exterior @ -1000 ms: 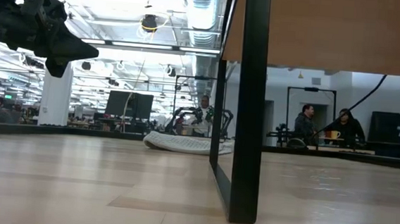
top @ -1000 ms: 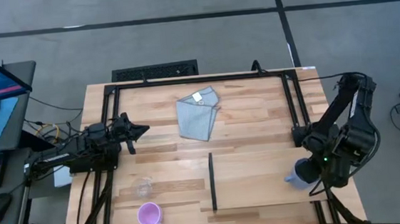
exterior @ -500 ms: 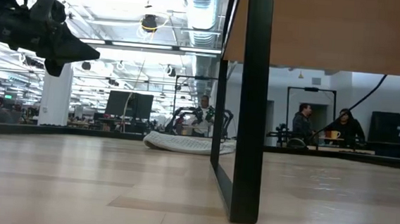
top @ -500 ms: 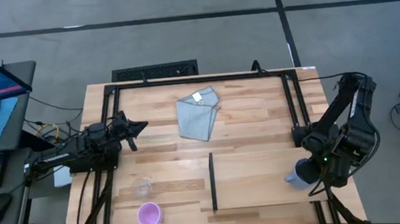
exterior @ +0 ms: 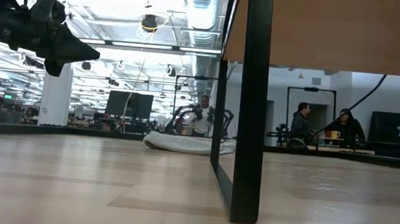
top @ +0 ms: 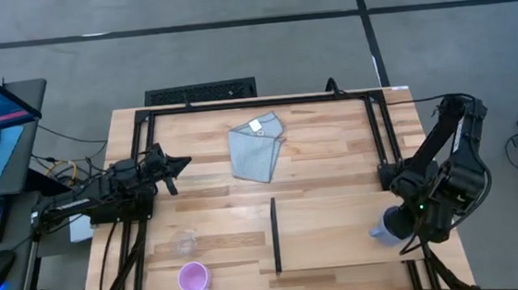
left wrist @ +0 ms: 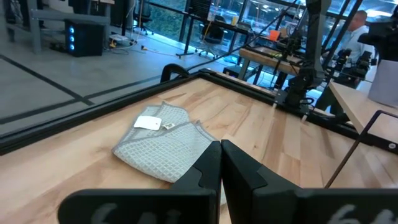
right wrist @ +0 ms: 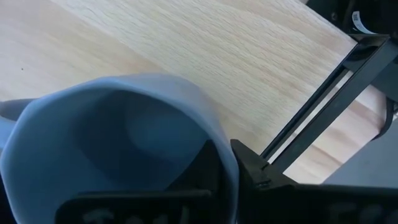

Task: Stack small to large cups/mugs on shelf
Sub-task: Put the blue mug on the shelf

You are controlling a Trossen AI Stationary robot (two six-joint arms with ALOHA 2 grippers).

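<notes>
My right gripper point(top: 397, 228) is shut on the grey-blue mug point(top: 382, 226) over the right end of the light-wood shelf point(top: 331, 241), which has a black divider strip point(top: 275, 234) at its left end. The clear cup point(top: 186, 241) and the pink mug point(top: 193, 279) stand upright on the table left of the strip, mouths up. My left gripper point(top: 184, 162) hovers shut at the table's left side, pointing level toward the cloth, holding nothing. My right gripper holds the grey-blue mug by its rim point(right wrist: 227, 163), one finger inside the mug and one finger point(right wrist: 252, 171) outside, the wall pinched between them. The fingers come from above, pointing down. The mug sits upright, mouth up; its underside is hidden.
A folded light-blue cloth point(top: 255, 150) lies at the table's far middle, also in the left wrist view point(left wrist: 168, 146). A black frame rail point(top: 256, 104) runs around the tabletop. People sit at desks in the room beyond the table point(exterior: 305, 123).
My left gripper has turned slightly, its fingertips swinging a little toward the table's far edge, and has stayed shut. The mug in my right gripper has kept its place.
</notes>
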